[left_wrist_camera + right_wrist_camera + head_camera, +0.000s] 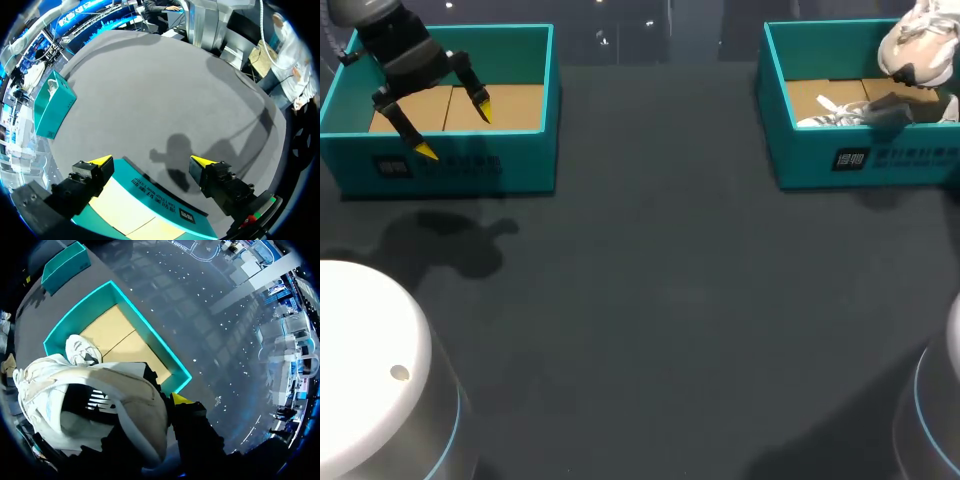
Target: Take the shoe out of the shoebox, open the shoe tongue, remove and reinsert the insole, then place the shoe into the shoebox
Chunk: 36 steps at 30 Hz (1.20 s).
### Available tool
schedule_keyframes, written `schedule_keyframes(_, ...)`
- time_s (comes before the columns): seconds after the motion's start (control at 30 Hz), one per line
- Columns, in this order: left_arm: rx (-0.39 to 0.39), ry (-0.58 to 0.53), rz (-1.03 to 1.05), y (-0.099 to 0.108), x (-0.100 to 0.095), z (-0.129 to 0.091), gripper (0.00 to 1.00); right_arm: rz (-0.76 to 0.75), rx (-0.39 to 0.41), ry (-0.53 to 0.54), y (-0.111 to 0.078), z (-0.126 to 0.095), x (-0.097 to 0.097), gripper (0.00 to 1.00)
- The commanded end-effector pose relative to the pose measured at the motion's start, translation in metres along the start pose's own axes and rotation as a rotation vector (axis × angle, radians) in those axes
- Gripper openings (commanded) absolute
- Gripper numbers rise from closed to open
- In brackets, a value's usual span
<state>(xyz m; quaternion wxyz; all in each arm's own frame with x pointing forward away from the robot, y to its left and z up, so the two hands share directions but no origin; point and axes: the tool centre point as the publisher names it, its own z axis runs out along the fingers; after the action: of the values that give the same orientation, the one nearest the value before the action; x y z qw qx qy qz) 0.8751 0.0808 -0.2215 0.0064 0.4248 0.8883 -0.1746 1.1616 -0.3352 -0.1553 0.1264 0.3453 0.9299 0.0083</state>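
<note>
Above the right box point(800, 150), the right tool point(167, 402) clamps a shoe point(915, 45) clear of the walls, probably for carrying out; the left tool point(454, 131) hangs spread, unneeded.

Two teal boxes: left box point(450, 172), right box point(810, 165). Two white shoes: raised shoe point(918, 45) above the right box's far corner, second shoe point(832, 112) lying inside that box. One grey table point(660, 300). Two round arm bases at the near edge: left base point(365, 350), right base point(945, 400). Three yellow tips in sight: a pair on the left gripper point(454, 131), plus a lone tip point(180, 399) beside the raised shoe. From the right wrist, likewise two boxes and two shoes; from the left wrist, two boxes
</note>
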Motion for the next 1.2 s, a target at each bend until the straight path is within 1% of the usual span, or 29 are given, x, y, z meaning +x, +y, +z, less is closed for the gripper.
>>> schedule_keyframes(0.03,-0.002,0.001,0.001,0.000,0.000,0.000,1.00,0.027,0.004,-0.066,-0.001,-0.004,0.010,0.00)
schedule_keyframes(0.2,-0.002,0.001,0.001,0.000,0.000,0.000,1.00,0.223,0.009,-0.103,-0.001,0.002,0.015,0.00)
schedule_keyframes(0.37,-0.002,0.001,0.001,0.000,0.000,0.000,1.00,0.339,0.021,-0.132,-0.009,0.004,0.018,0.00)
schedule_keyframes(0.53,-0.002,0.001,0.001,0.000,0.000,0.000,1.00,0.448,0.068,-0.168,-0.016,0.006,0.022,0.00)
schedule_keyframes(0.6,-0.002,0.001,0.001,0.000,0.000,0.000,1.00,0.502,0.078,-0.180,-0.018,0.007,0.023,0.00)
schedule_keyframes(0.63,-0.002,0.001,0.001,0.000,0.000,0.000,1.00,0.553,0.093,-0.180,-0.020,0.006,0.024,0.00)
schedule_keyframes(1.0,-0.002,0.001,0.001,0.000,0.000,0.000,1.00,0.553,0.093,-0.180,-0.020,0.006,0.024,0.00)
schedule_keyframes(1.1,-0.002,0.001,0.001,0.000,0.000,0.000,1.00,0.633,0.111,-0.219,-0.019,0.014,0.025,0.00)
schedule_keyframes(1.13,-0.002,0.001,0.001,0.000,0.000,0.000,1.00,0.678,0.132,-0.241,-0.020,0.016,0.025,0.00)
schedule_keyframes(1.2,-0.002,0.001,0.001,0.000,0.000,0.000,1.00,0.709,0.122,-0.256,-0.020,0.019,0.026,0.00)
